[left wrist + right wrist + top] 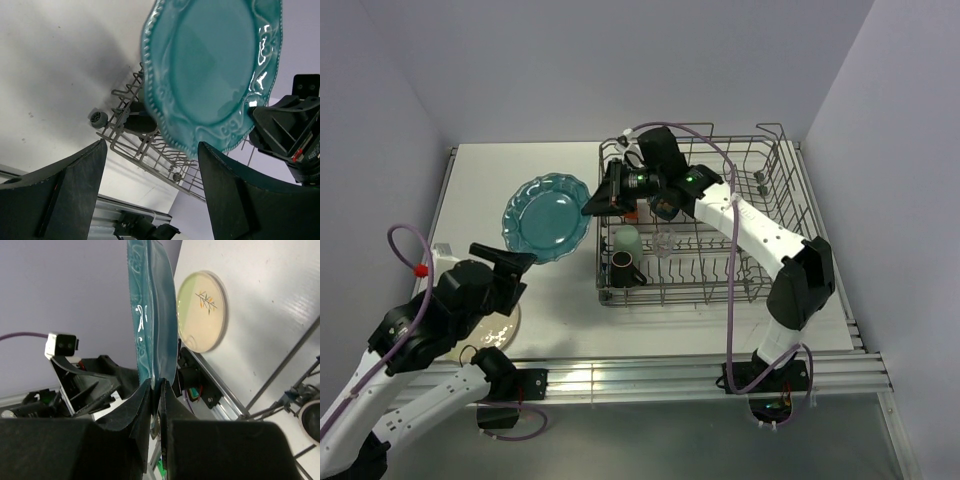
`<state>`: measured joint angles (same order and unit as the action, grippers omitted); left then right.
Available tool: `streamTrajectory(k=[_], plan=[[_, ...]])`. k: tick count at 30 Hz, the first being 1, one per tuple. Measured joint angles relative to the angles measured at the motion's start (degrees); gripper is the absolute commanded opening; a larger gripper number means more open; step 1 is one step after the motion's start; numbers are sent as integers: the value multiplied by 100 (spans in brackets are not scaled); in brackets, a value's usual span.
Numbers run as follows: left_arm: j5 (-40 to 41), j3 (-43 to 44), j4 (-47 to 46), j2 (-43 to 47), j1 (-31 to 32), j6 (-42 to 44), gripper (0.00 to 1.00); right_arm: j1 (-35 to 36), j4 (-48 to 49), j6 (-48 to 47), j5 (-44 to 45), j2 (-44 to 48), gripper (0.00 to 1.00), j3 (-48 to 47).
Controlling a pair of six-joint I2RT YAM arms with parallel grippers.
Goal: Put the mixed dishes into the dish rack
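Right claw (156, 386) pinched the teal scalloped plate (548, 215) by its rim, aloft just left of the dish rack (760, 205); the rim grip likely suits slotting between tines. Left claw (512, 263) spread, empty, beside the plate.

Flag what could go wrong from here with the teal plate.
1. The right fingers pinch only the rim of the teal plate, so it could swing or slip out.
2. Carried into the dish rack, it could knock the green mug or glass standing there.
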<state>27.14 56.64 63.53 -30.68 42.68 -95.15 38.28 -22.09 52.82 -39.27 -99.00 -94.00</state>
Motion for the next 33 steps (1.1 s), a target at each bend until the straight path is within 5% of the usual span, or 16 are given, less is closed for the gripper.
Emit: streamTrajectory(k=[11, 24, 33], plan=[[-111, 37, -549, -455, 2, 275, 81, -96, -59, 74, -103, 688, 0, 717], [-439, -280, -1250, -160, 2, 271, 79, -293, 986, 1276, -688, 1659, 0, 2061], [-741, -715, -2146, 122, 2, 140, 63, -302, 1589, 1829, -935, 2059, 0, 2662]])
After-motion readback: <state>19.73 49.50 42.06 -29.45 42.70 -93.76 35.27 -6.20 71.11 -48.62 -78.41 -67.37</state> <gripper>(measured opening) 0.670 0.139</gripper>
